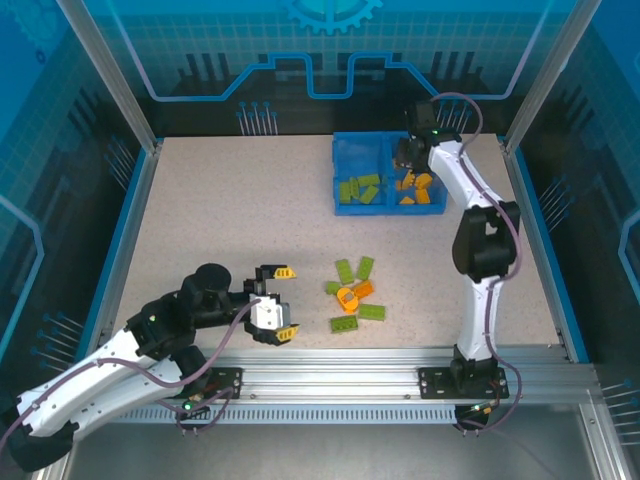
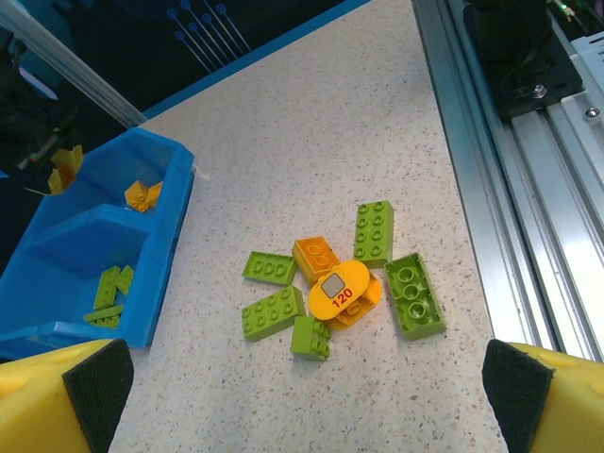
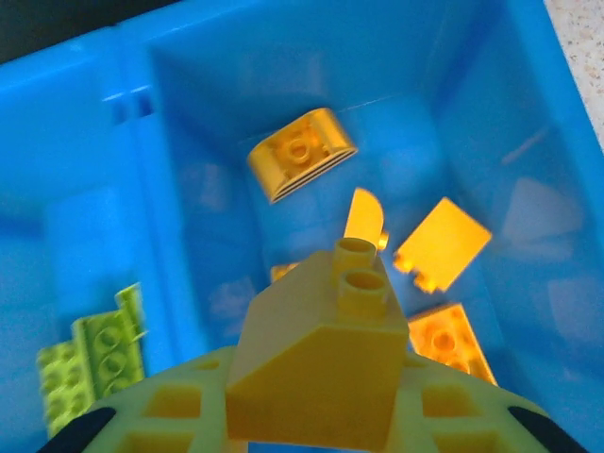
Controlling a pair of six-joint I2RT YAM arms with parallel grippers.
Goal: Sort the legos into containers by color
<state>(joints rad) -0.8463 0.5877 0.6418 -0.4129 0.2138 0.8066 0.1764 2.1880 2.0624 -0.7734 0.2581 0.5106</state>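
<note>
Right wrist: right gripper (image 3: 316, 420) clamped on orange brick (image 3: 321, 363) above orange compartment (image 3: 528, 142), drop step, release judged due next; left gripper (image 1: 287, 302) gaping, empty, loose pile (image 1: 352, 295) at its 3 o'clock from above.

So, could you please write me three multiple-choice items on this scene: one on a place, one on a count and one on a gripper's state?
1. Seen from the top camera, which compartment of the blue bin holds the green bricks?
A left. B right. C both.
2. How many lime green bricks lie loose on the table?
A two. B five. C nine.
3. How is the left gripper?
A open and empty. B shut on a green brick. C shut on the bin's wall.

Answers:
1 A: they lie left of the centre wall, and the orange bricks lie right of it.
2 B: five ring the orange pieces.
3 A: its fingers stand wide apart with nothing between them.
</note>
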